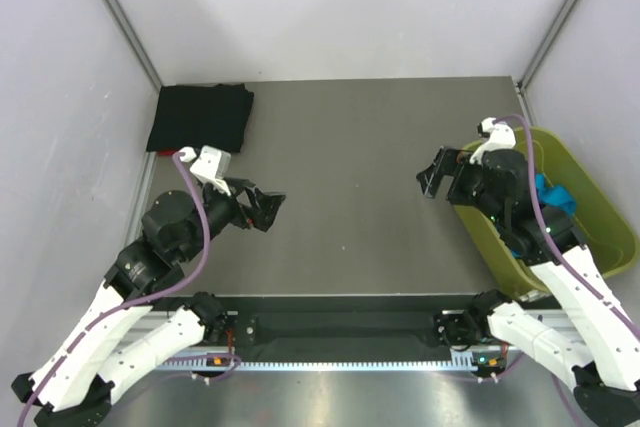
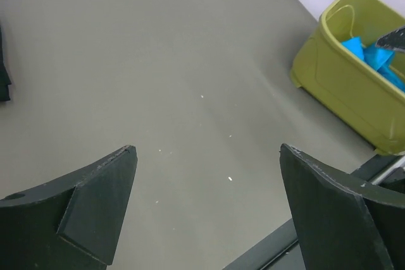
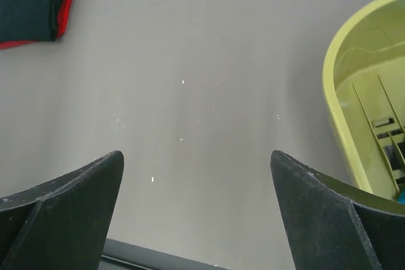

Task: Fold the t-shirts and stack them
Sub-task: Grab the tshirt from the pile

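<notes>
While both arms hover over the matte grey table (image 1: 360,147), smooth yellow-green plastic bin (image 2: 342,80) sits right; folded black t-shirt (image 1: 200,117) over red t-shirt (image 3: 68,4) lies far-left; crumpled teal t-shirt (image 1: 553,195) in bin. Left gripper (image 2: 209,150), right gripper (image 3: 196,153): jaws apart, empty.

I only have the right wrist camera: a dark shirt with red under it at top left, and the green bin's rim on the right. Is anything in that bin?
Observer: Yes, a teal-blue t-shirt lies bunched inside the yellow-green bin.
Operator: Where is the left gripper?
Observer: The left gripper hovers open over bare table on the left side, holding nothing.
Operator: And where on the table is that dark shirt?
Observer: The black t-shirt lies folded in the far left corner, beyond the left gripper.
</notes>
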{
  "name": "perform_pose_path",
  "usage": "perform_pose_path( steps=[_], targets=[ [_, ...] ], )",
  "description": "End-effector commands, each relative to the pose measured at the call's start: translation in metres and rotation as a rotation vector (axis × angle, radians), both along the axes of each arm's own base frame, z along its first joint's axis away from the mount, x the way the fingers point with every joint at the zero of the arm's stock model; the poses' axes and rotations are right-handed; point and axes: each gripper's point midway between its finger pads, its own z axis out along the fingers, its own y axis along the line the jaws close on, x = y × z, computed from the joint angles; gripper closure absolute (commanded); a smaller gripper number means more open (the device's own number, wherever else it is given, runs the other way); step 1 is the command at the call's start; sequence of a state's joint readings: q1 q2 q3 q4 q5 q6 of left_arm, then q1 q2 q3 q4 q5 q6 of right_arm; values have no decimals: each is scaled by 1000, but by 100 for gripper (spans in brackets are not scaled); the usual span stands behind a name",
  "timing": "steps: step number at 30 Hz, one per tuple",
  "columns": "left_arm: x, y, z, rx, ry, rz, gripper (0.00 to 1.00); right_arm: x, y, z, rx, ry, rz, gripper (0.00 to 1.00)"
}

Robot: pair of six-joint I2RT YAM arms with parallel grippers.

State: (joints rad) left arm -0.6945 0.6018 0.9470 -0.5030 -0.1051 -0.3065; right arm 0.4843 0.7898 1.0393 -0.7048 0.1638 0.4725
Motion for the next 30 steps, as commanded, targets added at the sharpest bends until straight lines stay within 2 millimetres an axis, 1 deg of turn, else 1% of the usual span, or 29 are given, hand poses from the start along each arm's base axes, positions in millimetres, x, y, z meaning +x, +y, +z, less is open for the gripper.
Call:
perform_pose_path(
  steps=[1,2,3,4,5,6,7,8,9,10,11,12,13,14,15,16,17,18,19,20,21,22,24,25,26,27,28,29,30],
  targets=[
    [2,5,-7,46,-18,13,1,7,-4,4,14,1,-66,0],
    [2,6,-11,56,-17,16,1,10,-8,11,19,-8,-97,0],
    [3,8,-13,63,-17,24,1,12,-12,12,17,-4,-132,0],
    [4,10,-20,84,-15,34,1,19,-22,14,-9,-11,-197,0],
    [5,12,-24,94,-14,40,1,22,-28,23,-18,-26,-229,0],
    [6,13,-29,107,-13,46,1,25,-34,27,-24,-31,-276,0],
    [7,15,-39,131,-11,48,1,35,-52,26,-73,-28,-384,0],
    [10,19,-43,146,-18,70,1,35,-66,33,-105,-17,-447,0],
    [12,20,-54,162,-10,83,1,37,-78,35,-123,-2,-520,0],
    [12,23,-54,147,-11,103,1,43,-106,31,-188,21,-655,0],
    [10,24,-52,143,-15,99,1,45,-119,35,-197,24,-711,0],
    [10,26,-52,143,-21,105,1,47,-130,33,-208,36,-752,0],
    [10,28,-50,139,-27,118,1,51,-152,24,-190,80,-809,0],
    [10,31,-51,142,-25,131,1,53,-162,14,-175,109,-827,0],
    [12,37,-49,142,-31,167,1,59,-165,9,-133,118,-808,2],
    [13,39,-49,140,-32,179,1,56,-194,3,-115,138,-894,3],
    [12,41,-48,138,-32,186,1,54,-203,-11,-109,167,-921,3],
    [12,41,-48,135,-34,185,1,53,-212,-18,-90,178,-953,4],
    [11,41,-48,130,-38,184,1,52,-228,-35,-68,215,-998,4],
    [10,40,-48,127,-38,178,1,52,-234,-44,-58,237,-1021,5],
    [10,40,-47,123,-41,175,1,54,-241,-59,-49,276,-1061,6],
    [10,39,-48,126,-37,172,1,51,-252,-70,-45,304,-1106,7],
    [9,38,-48,123,-36,162,1,51,-262,-100,-51,386,-1161,7],
    [8,36,-48,122,-34,151,1,47,-268,-112,-50,416,-1192,7],
    [8,35,-49,122,-34,147,1,48,-272,-119,-41,425,-1210,7],
    [8,35,-49,123,-33,147,1,50,-274,-131,-33,446,-1220,7],
    [9,34,-50,126,-29,145,1,46,-279,-142,-23,464,-1237,7],
    [10,34,-50,128,-27,146,1,54,-284,-142,-4,426,-1243,7],
    [10,34,-51,131,-24,149,1,55,-286,-146,9,423,-1253,7]
  ],
)
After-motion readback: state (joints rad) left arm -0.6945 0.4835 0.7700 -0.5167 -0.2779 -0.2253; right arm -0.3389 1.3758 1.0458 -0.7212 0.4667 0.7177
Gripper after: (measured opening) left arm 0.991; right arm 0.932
